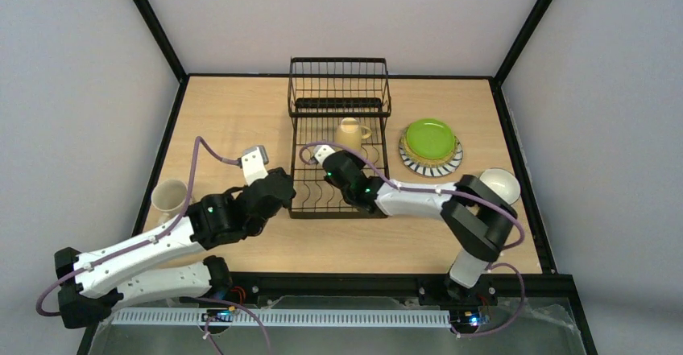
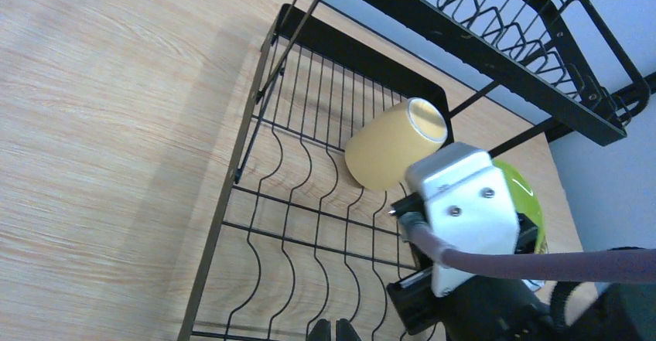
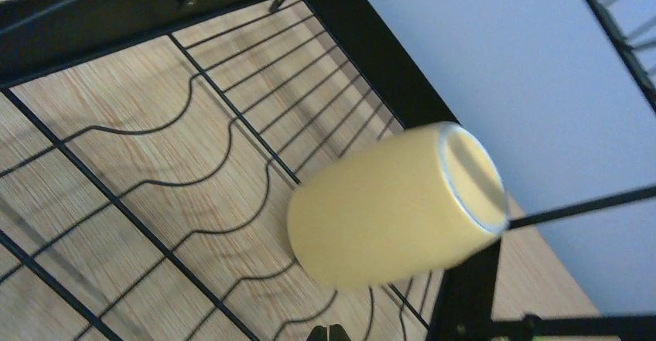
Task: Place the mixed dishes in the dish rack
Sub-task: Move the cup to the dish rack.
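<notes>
Status, overhead view:
- dish rack (image 1: 339,104) sits upper centre of the frame on the table (image 1: 233,105). Raised basket at the top, flat section with curved dividers below it.
- pale yellow mug (image 1: 349,134) is in the rack: upside down, mouth down, in the flat section just below the basket, handle pointing to frame right. It's the only dish in the rack.
- Plates are stacked on the table just right of the rack: lime green plate (image 1: 428,138) on top, tan plate (image 1: 432,160) under it, striped-rim plate (image 1: 435,170) at the bottom.
- cream mug (image 1: 169,198) is on the table at centre left, well apart from the rack, mouth up.
- white bowl (image 1: 499,183) is at centre right, below and right of the plate stack, partly behind the right arm's elbow. Can't make out any print.

Grippers:
- left gripper (image 2: 333,330): only the fingertips show, at the bottom edge of the left wrist view. Tips are together with nothing between them. Overhead, the wrist is at the rack's left edge, lower part.
- right gripper (image 3: 326,332): same again, tips together at the bottom edge and holding nothing. Overhead, the wrist reaches over the flat section, just below and left of the yellow mug. No contact with the mug that I can see.

The right wrist view is motion-blurred. The yellow mug fills the centre of that frame, with rack wires under it.
The left wrist view shows the right arm's camera housing (image 2: 462,209) in front of the mug, with a bit of the green plate behind it.
</notes>
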Motion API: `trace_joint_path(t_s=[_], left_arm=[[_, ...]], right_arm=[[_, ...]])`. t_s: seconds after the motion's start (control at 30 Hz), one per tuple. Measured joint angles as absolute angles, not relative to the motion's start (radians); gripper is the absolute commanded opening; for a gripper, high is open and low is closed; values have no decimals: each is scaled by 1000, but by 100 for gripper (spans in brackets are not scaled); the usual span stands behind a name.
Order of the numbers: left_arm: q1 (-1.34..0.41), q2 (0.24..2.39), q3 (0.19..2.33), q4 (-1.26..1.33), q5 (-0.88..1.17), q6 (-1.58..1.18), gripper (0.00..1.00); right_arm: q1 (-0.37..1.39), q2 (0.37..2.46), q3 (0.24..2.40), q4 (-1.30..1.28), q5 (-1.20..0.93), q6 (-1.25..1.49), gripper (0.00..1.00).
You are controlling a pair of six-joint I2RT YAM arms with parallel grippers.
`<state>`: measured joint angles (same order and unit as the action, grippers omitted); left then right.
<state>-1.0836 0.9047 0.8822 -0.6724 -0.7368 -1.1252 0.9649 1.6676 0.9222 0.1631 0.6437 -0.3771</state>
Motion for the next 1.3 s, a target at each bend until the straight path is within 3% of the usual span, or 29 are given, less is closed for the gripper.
trace_joint_path(t_s=[0.4,0.87,1.3], left_arm=[[-1084,875,882,-691,-783,-1145,2],[-1084,679,746,-628,-813,-1150,1],[-1084,610,701,-603,-830,-1152,2]], right_arm=[[969,1856,1020,327,614,-556,0],[947,2007,1023,617,620,-770,0],[865,2035,1023,723,615,-834,0]])
